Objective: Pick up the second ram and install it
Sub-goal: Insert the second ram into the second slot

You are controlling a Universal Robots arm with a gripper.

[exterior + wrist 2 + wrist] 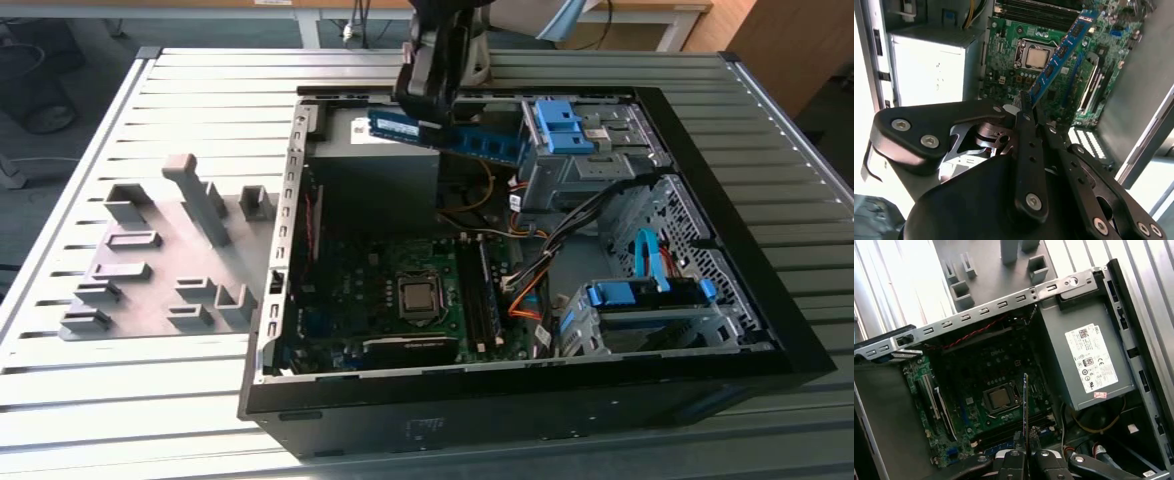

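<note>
**On a slatted metal table, a memory stick held over an open computer**

A slatted metal table [200,80] carries an open black computer case [787,330], lying on its side with its inside facing up. The second ram [447,138], a thin blue-green stick, is in the air over the far part of the case, clear of the motherboard [387,270]. The gripper [424,118] is clenched near the middle of it, and the stick juts toward both the exterior view's left and right. In the second wrist view the stick [1061,55] reaches out from the fingers [1026,130], with the processor socket [1035,54] beyond it. In the first wrist view it shows edge-on [1025,405]. A grey power supply [1084,355] sits in the far end of the case. Blue drive brackets [561,125] stand to the exterior view's right of the stick. A grey plastic tray [147,270] with upright blocks lies on the table to the exterior view's left of the case.
</note>
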